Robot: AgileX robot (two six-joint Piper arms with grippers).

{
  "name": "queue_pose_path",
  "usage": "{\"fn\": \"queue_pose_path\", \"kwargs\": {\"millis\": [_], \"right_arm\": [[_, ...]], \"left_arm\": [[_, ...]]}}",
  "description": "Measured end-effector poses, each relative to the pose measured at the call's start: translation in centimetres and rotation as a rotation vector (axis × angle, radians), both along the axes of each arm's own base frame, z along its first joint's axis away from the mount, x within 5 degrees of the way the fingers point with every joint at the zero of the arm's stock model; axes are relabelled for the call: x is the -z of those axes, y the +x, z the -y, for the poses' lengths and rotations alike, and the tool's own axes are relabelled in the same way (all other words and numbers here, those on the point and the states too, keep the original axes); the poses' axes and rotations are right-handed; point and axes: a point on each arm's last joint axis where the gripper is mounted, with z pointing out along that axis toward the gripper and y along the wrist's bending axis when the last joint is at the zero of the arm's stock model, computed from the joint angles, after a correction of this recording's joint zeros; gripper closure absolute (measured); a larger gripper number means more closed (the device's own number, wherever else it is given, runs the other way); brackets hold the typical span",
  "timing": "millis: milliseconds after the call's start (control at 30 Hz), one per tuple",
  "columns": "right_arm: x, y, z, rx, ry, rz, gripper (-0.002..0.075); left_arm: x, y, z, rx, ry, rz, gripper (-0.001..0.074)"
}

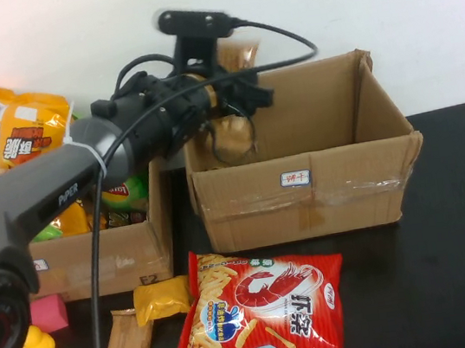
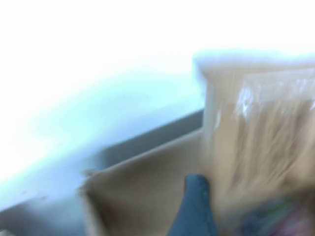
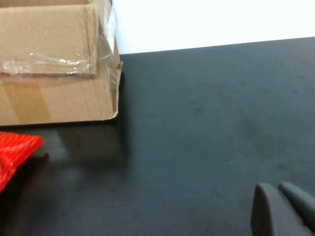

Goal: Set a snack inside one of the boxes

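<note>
Snack packet (image 1: 232, 135), being released by the left gripper (image 1: 236, 112) at upper centre over the cardboard box's (image 1: 322, 187) left rim, could be dropped outside; the right gripper (image 3: 283, 209), fingers together, is parked low right.

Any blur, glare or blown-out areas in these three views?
Left wrist view: heavily smeared and overexposed at top, only the cardboard box and a clear-wrapped snack readable; left gripper is over the box in the high view. High view: sharp, even light. Right wrist view: sharp, white wall blown out, tape glare on the box, right gripper above the black table.
</note>
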Motion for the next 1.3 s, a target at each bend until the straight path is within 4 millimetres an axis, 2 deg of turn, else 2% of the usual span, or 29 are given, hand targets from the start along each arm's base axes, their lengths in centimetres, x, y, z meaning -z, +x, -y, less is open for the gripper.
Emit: {"fn": "queue_pose_path", "kwargs": {"millis": [100,200,267,333,433,467,567,767,900,1100,1300], "right_arm": [[0.0,0.0,0.0,0.0,0.0,0.0,0.0727],[0.0,0.0,0.0,0.0,0.0,0.0,0.0727],[0.0,0.0,0.0,0.0,0.002,0.0,0.0727],[0.0,0.0,0.0,0.0,0.002,0.0,0.0727],[0.0,0.0,0.0,0.0,0.002,0.0,0.0727],[0.0,0.0,0.0,0.0,0.002,0.0,0.0727],[0.0,0.0,0.0,0.0,0.002,0.0,0.0727],[0.0,0.0,0.0,0.0,0.002,0.0,0.0727],[0.0,0.0,0.0,0.0,0.002,0.0,0.0727],[0.0,0.0,0.0,0.0,0.002,0.0,0.0727],[0.0,0.0,0.0,0.0,0.002,0.0,0.0727]], "left_arm": [[0.3,0.7,-0.6,-0.035,-0.002,-0.021,0.0232],[-0.4,0.8,-0.7,-0.058,0.006,-0.032,0.0243],[-1.4,0.5,-0.9,-0.076,0.025,-0.04,0.0279],[-2.5,-0.4,-0.8,-0.087,0.056,-0.059,0.0376],[-5.1,-2.5,-0.9,-0.066,0.133,-0.052,0.0594],[-6.0,-3.6,-0.9,-0.047,0.157,-0.042,0.0642],[-7.9,-7.3,-0.5,0.016,0.172,-0.022,0.0708],[-8.3,-15.9,0.5,0.201,0.087,0.022,0.0734],[-8.5,-20.1,-0.7,0.261,0.026,0.037,0.0736],[-8.6,-24.2,-4.0,0.222,-0.1,-0.019,0.0736],[-8.2,-26.3,-6.7,0.177,-0.056,-0.053,0.0736]]}}
